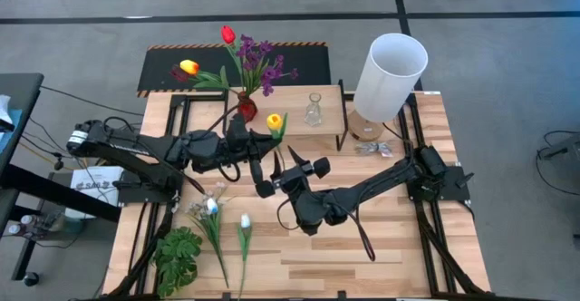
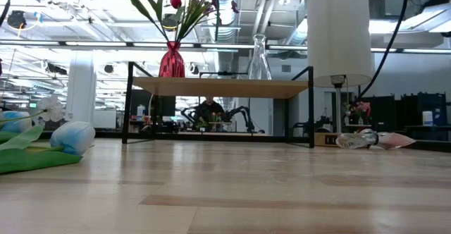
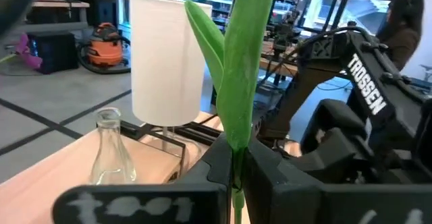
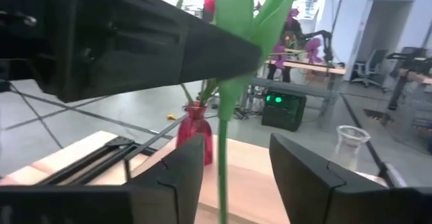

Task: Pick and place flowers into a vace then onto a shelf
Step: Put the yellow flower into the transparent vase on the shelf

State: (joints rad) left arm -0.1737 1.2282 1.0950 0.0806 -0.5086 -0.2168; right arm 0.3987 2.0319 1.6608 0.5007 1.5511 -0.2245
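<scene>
My left gripper point(image 1: 270, 145) is shut on a yellow tulip point(image 1: 275, 121) with a green stem point(image 3: 239, 82), held upright above the table's middle. My right gripper point(image 4: 237, 144) stands open just below it, a finger on either side of the stem point(image 4: 222, 170) without touching it. On the shelf point(image 1: 299, 112) stand a red vase point(image 1: 246, 109) holding red, yellow-red and purple flowers point(image 1: 256, 61), and an empty clear glass vase point(image 1: 313, 111). Two more flowers point(image 1: 227, 224) lie on the table at the near left. My left gripper pinches the tulip's stem point(image 3: 237, 142) between its two fingers, below the leaves. The fingers come in level from the table's left and lie across the stem. The tulip stands upright, head up, lifted clear of the table, and its lower stem hangs below the fingers.
A tall white cylinder point(image 1: 390, 70) stands at the shelf's right end, with crumpled clear wrapping point(image 1: 372, 147) beside it. A green leafy plant point(image 1: 177, 257) lies at the near left corner. Bare wood lies along the near edge and near right.
</scene>
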